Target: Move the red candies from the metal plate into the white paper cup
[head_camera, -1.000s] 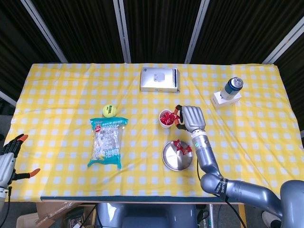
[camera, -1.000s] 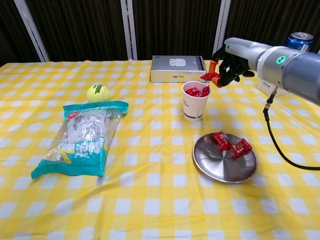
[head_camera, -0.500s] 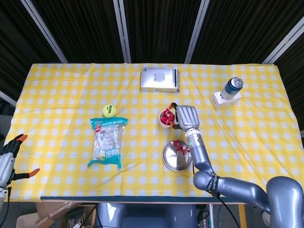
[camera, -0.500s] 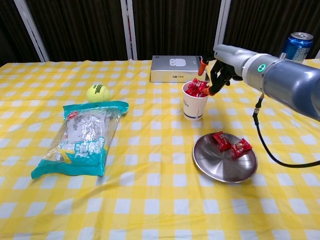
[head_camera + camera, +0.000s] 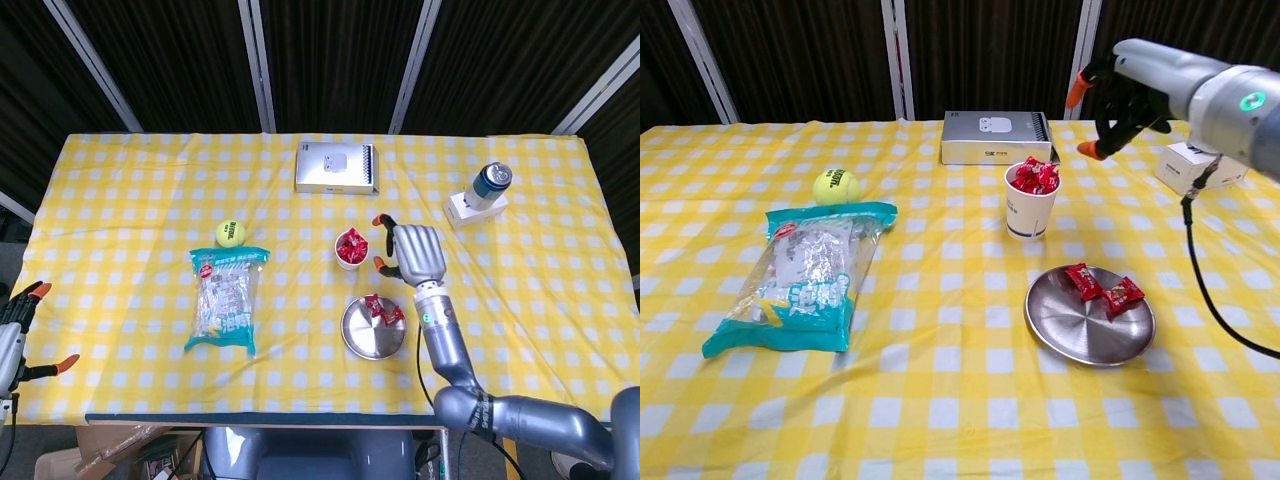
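Note:
A white paper cup stands mid-table, heaped with red candies. In front of it and to the right lies a round metal plate with two red candies on its far side. My right hand hangs in the air above and right of the cup, fingers apart, holding nothing. My left hand shows only at the left edge of the head view, off the table, fingers spread and empty.
A tennis ball and a clear snack bag lie to the left. A grey box sits behind the cup. A white box at the far right carries a blue can.
My right hand carried a red candy over the cup, let it go into the cup, then rose and pulled back to the right, now empty.

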You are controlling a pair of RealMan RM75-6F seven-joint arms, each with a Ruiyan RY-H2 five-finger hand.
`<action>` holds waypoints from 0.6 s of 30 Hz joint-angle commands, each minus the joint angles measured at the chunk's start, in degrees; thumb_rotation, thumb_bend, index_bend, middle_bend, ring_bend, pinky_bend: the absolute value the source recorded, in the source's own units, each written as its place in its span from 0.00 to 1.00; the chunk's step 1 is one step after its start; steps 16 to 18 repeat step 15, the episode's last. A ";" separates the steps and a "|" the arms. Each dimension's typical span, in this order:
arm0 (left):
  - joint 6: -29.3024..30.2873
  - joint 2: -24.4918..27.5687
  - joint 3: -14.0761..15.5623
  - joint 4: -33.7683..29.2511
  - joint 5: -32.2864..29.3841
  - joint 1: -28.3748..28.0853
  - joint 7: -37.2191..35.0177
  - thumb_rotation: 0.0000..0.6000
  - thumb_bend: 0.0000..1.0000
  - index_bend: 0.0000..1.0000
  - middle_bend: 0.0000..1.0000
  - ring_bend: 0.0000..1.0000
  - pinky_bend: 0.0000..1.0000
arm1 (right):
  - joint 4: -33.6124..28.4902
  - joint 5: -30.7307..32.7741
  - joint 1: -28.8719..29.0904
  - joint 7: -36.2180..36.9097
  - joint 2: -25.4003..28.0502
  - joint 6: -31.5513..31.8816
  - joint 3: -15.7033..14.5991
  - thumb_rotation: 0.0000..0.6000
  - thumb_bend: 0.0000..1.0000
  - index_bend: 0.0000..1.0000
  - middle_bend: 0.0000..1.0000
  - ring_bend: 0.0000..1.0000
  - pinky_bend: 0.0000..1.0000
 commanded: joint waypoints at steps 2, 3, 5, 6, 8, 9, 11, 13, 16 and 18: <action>1.69 -0.62 -0.08 0.87 1.31 0.50 -0.07 1.00 0.01 0.00 0.00 0.00 0.00 | -9.46 -11.56 -8.74 3.90 9.82 6.45 -7.59 1.00 0.35 0.15 0.29 0.19 0.43; 2.26 -0.75 -0.08 1.13 1.71 0.69 -0.17 1.00 0.01 0.00 0.00 0.00 0.00 | -10.37 -14.86 -10.57 4.64 11.82 7.54 -9.88 1.00 0.34 0.08 0.18 0.08 0.29; 3.56 -0.95 -0.11 1.74 2.62 1.07 -0.21 1.00 0.01 0.00 0.00 0.00 0.00 | -10.53 -20.19 -13.81 4.22 15.12 9.87 -14.41 1.00 0.32 0.01 0.05 0.00 0.15; 4.23 -1.05 -0.11 2.17 3.13 1.23 0.09 1.00 0.01 0.00 0.00 0.00 0.00 | -10.27 -22.17 -15.16 4.04 16.17 11.07 -16.08 1.00 0.31 0.00 0.02 0.00 0.11; 5.97 -1.49 -0.14 3.47 4.21 1.62 1.64 1.00 0.01 0.00 0.00 0.00 0.00 | -9.26 -26.41 -18.50 5.04 17.85 14.18 -19.46 1.00 0.30 0.00 0.00 0.00 0.06; 6.64 -1.73 -0.18 4.02 4.52 1.78 2.41 1.00 0.01 0.00 0.00 0.00 0.00 | -8.60 -27.69 -19.73 5.45 18.30 15.30 -20.58 1.00 0.29 0.00 0.00 0.00 0.04; 8.09 -2.31 -0.31 5.52 4.85 2.16 4.97 1.00 0.01 0.00 0.00 0.00 0.00 | -6.75 -30.28 -22.62 6.46 19.18 17.83 -22.98 1.00 0.28 0.00 0.00 0.00 0.03; 9.18 -2.87 -0.44 6.94 4.68 2.52 7.82 1.00 0.01 0.00 0.00 0.00 0.00 | -4.68 -32.31 -25.12 7.78 19.61 19.93 -24.74 1.00 0.28 0.00 0.00 0.00 0.02; 10.21 -3.42 -0.65 7.92 4.49 2.89 9.48 1.00 0.01 0.00 0.00 0.00 0.00 | -2.36 -34.04 -27.05 9.24 19.56 21.66 -25.76 1.00 0.28 0.00 0.00 0.00 0.02; 10.21 -3.42 -0.65 7.92 4.49 2.89 9.48 1.00 0.01 0.00 0.00 0.00 0.00 | -2.36 -34.04 -27.05 9.24 19.56 21.66 -25.76 1.00 0.28 0.00 0.00 0.00 0.02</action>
